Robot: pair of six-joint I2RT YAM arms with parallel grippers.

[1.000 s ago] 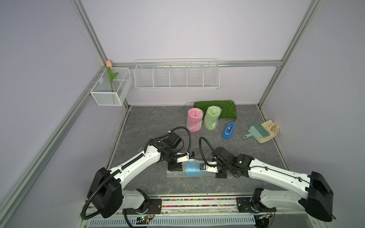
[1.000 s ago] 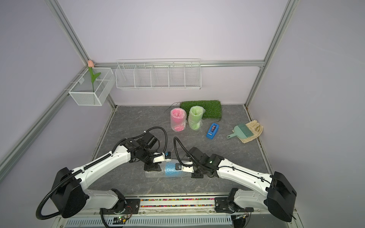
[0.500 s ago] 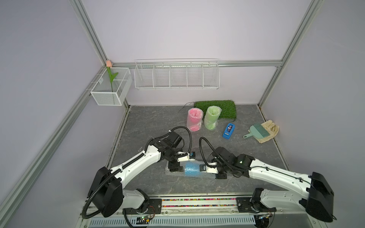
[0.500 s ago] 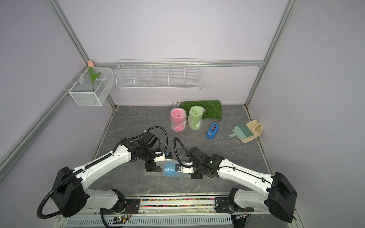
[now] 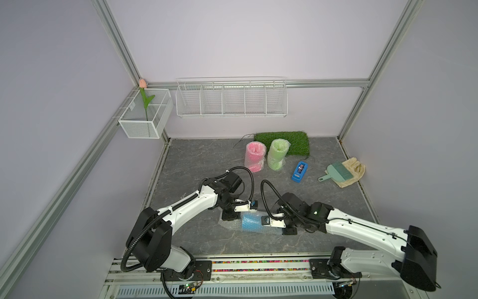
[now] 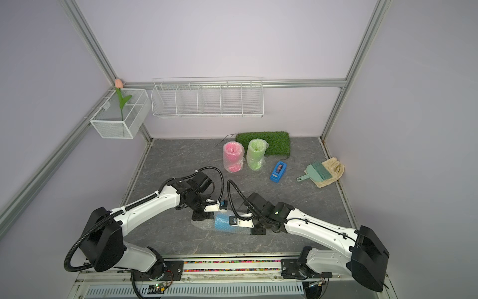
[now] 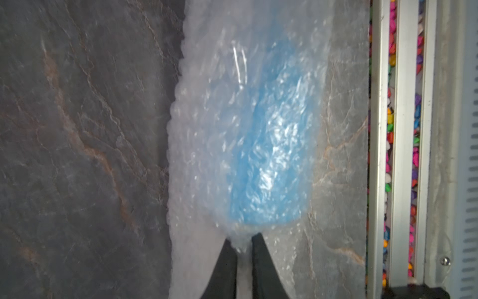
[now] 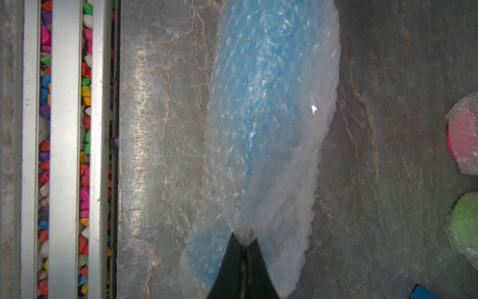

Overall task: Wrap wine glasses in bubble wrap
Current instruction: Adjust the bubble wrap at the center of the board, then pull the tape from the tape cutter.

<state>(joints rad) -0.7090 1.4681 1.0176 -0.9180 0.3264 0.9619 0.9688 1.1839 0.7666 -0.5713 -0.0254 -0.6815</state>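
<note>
— Pincers first: what is the left pincer point(image 7: 243, 242) doing?
— It is clenched on a bunched end of the bubble wrap point(image 7: 201, 145), just past the wide end of the blue goblet point(image 5: 249, 223).
— Where is that goblet?
— On its side on the tabletop point(image 5: 201, 160) near the front edge, rolled in the wrap, between the two arms.
— And the right pincer point(image 8: 243, 240)?
— Clamped tight on the wrap's other end, beside the goblet's round foot.
— Farther back?
— The pink goblet point(image 5: 254, 156) and the green goblet point(image 5: 277, 154) stand side by side, each wrapped, pink on the left.
</note>
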